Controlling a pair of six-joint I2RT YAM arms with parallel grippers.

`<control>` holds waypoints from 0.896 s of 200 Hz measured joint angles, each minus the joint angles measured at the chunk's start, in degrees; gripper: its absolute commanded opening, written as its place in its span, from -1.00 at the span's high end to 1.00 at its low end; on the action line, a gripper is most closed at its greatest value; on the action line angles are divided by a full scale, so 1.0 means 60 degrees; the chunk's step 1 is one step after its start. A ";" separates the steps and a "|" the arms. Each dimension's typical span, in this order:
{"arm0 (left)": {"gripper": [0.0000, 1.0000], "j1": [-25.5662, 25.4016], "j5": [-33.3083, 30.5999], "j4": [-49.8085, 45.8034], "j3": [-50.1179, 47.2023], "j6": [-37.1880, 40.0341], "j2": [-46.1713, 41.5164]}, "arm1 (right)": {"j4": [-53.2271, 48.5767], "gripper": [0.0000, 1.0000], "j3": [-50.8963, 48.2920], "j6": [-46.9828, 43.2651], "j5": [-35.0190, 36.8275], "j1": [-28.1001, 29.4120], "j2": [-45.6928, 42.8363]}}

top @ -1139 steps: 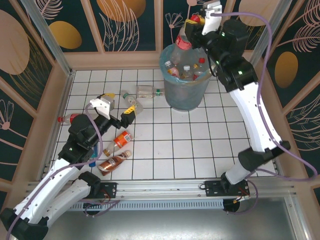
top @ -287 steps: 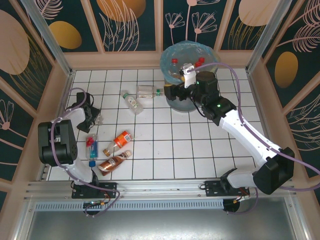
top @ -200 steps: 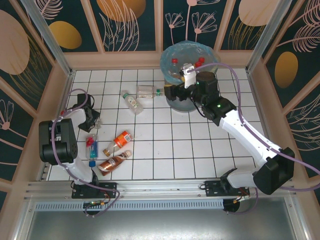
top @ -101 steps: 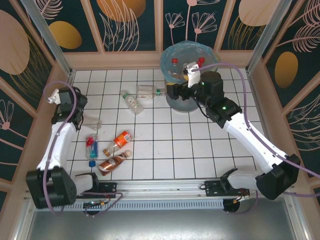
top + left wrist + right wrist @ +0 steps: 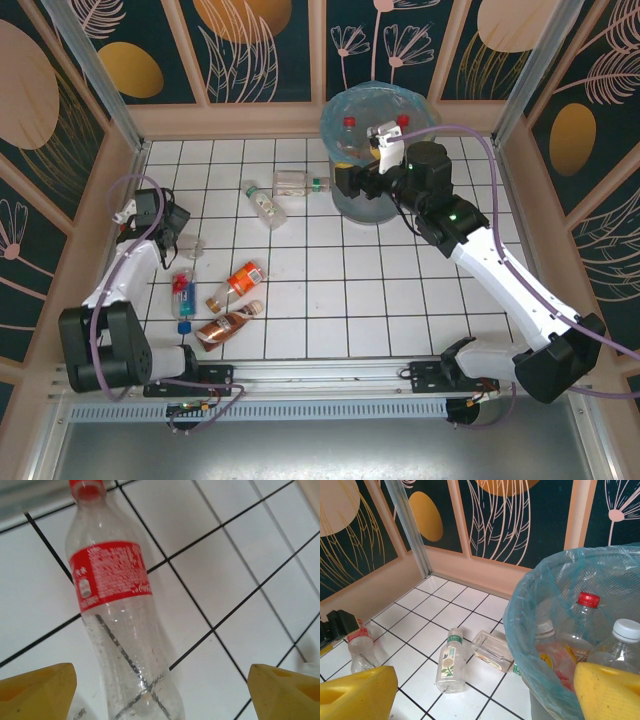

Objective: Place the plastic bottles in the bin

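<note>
Here, the left gripper spreads wide astride a clear plastic bottle with red cap and red label, lying on the white tiled floor at the left. The right gripper, equally wide, hangs beside the round grey bin lined with blue plastic, at the far wall.

Floor: white square tiles, dark grout lines, evenly lit. Wall panels at 9, 12 and 3 o'clock: dark teal with pale leaf outlines (orange discs among them), framed by peach skirting. Metal post at 10 o'clock, metal rail at 6.
</note>
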 measured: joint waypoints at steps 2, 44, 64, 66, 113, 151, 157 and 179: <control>-0.82 0.0000 0.0044 0.0011 0.0000 -0.0015 0.0087 | 0.0000 -0.83 0.0000 -0.0015 0.0011 0.0000 0.0000; -0.84 0.0000 0.0535 0.0160 0.0000 -0.0401 0.1344 | -0.0007 -0.84 -0.0036 -0.0138 0.0175 -0.0011 -0.0036; -0.80 0.0018 0.0703 0.0339 0.0000 -0.0506 0.1759 | -0.0022 -0.84 -0.0076 -0.0178 0.0178 -0.0018 -0.0073; -0.80 0.0018 0.0707 0.0357 0.0004 -0.0506 0.1814 | -0.0022 -0.84 -0.0076 -0.0178 0.0178 -0.0018 -0.0073; -0.52 0.0055 0.0827 0.0550 0.0273 -0.0444 0.3049 | -0.0044 -0.84 -0.0204 -0.0346 0.0182 -0.0091 -0.0080; -0.33 0.0080 0.0852 0.0619 0.0364 -0.0346 0.3129 | -0.0055 -0.84 -0.0288 -0.0353 0.0178 -0.0146 -0.0109; -0.30 0.0080 0.0845 0.0674 0.0364 -0.0335 0.3115 | -0.0055 -0.84 -0.0306 -0.0353 0.0178 -0.0146 -0.0124; -0.19 0.0080 0.0827 0.0692 0.0353 -0.0178 0.2834 | -0.0055 -0.84 -0.0317 -0.0353 0.0175 -0.0146 -0.0149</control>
